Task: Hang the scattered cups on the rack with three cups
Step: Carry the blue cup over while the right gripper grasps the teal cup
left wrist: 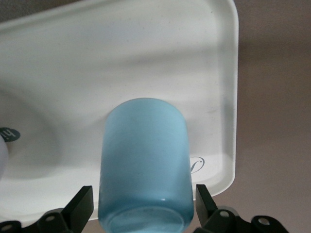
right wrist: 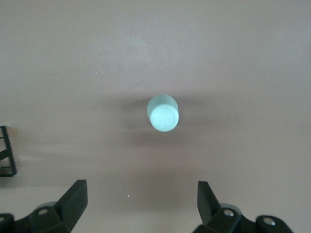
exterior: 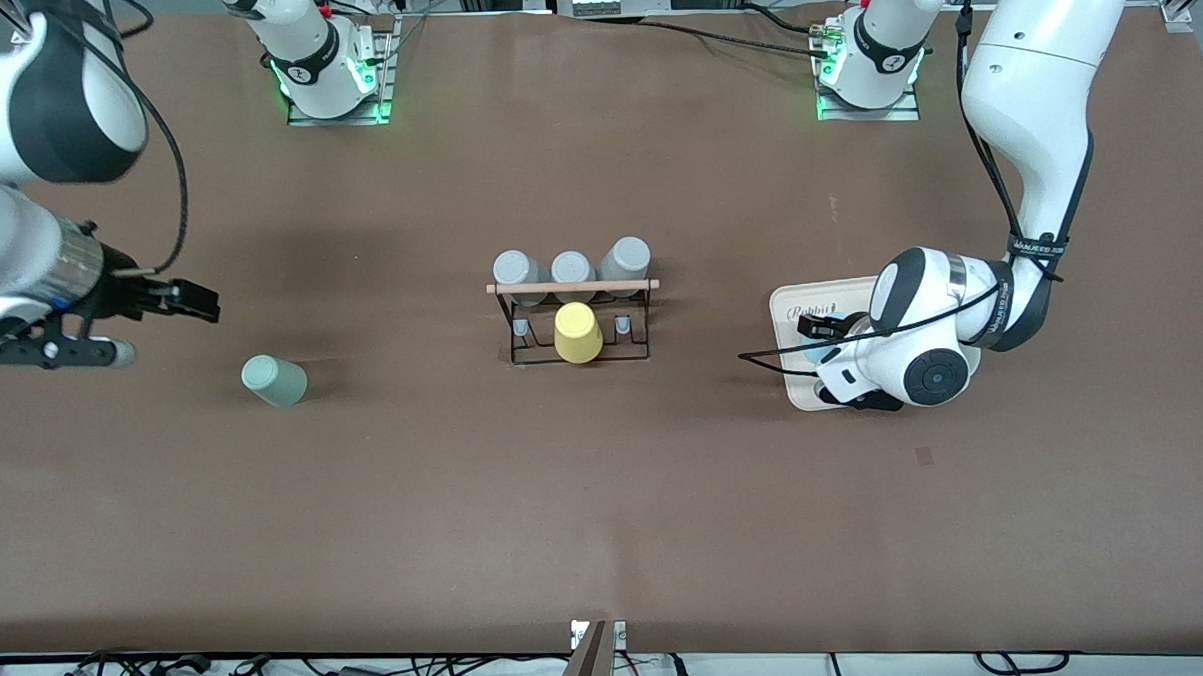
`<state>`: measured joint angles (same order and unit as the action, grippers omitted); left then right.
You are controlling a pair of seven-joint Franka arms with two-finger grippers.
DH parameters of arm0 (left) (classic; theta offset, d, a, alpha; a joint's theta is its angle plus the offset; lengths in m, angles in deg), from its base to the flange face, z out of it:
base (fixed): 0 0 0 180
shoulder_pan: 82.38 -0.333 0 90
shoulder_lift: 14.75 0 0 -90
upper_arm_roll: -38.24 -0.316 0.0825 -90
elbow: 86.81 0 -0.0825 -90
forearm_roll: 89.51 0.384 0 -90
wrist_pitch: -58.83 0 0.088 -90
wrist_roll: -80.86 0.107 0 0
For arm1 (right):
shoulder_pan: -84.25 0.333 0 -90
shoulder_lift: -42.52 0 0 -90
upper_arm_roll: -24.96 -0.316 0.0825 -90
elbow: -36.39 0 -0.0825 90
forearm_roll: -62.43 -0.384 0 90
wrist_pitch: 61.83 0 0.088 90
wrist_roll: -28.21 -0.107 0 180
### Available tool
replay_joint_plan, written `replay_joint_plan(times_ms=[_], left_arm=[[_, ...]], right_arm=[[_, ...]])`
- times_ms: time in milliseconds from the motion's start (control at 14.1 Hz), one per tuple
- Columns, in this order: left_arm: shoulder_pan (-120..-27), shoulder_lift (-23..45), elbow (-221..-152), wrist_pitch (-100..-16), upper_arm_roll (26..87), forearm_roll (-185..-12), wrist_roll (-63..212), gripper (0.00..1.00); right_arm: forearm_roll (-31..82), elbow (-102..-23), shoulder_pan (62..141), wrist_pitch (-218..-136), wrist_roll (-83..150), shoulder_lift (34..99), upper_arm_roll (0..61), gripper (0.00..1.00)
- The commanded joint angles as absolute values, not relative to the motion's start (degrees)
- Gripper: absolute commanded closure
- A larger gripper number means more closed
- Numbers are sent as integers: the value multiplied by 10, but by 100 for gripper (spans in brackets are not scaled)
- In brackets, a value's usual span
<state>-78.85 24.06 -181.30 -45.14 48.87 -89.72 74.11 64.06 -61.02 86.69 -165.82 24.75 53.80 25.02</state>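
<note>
The light blue cup (left wrist: 144, 165) lies on the cream tray (left wrist: 146, 58) at the left arm's end of the table. My left gripper (left wrist: 144, 204) is open and low over the tray, one finger on each side of the cup with small gaps. In the front view the left gripper (exterior: 840, 362) hides most of the blue cup (exterior: 828, 336). The mint-green cup (exterior: 274, 379) stands on the table toward the right arm's end. My right gripper (exterior: 205, 304) is open and empty in the air, beside and above it. In the right wrist view the mint cup (right wrist: 163, 113) is well ahead of the right gripper (right wrist: 141, 199).
The black wire rack (exterior: 573, 324) with a wooden rod (exterior: 572, 287) stands mid-table. Three grey cups (exterior: 572, 269) sit on its farther row and a yellow cup (exterior: 577, 333) on its nearer row. A rack corner (right wrist: 7, 150) shows in the right wrist view.
</note>
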Motion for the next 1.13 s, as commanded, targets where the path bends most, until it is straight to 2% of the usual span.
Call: replay_joint_plan(times_ms=[0,142,213,425,567,850,1063], left_arm=[[-782,233,-1809,-438,488,-911,721,47],[-782,225,-1803,-436,488,-911,729,84],[-780,216,-1802,-436,492,-911,729,98],[-782,212,-1764,-423,505,-910,726,99],[-779,213,-1709,-375,517,-909,726,99],[-779,213,-1615,-320,581,-912,715,99],[-765,221,-1556,-315,618,-955,630,99]], right_arm=[[649,-650,857,-1725,305,553,250,0],[650,-690,852,-1785,313,564,250,0],[650,-704,850,-1811,322,573,250,0],[650,-744,839,-1880,340,592,252,0],[650,-776,838,-1922,341,596,252,0],[650,-815,836,-2009,343,629,252,0],[650,-818,833,-2046,343,654,252,0]])
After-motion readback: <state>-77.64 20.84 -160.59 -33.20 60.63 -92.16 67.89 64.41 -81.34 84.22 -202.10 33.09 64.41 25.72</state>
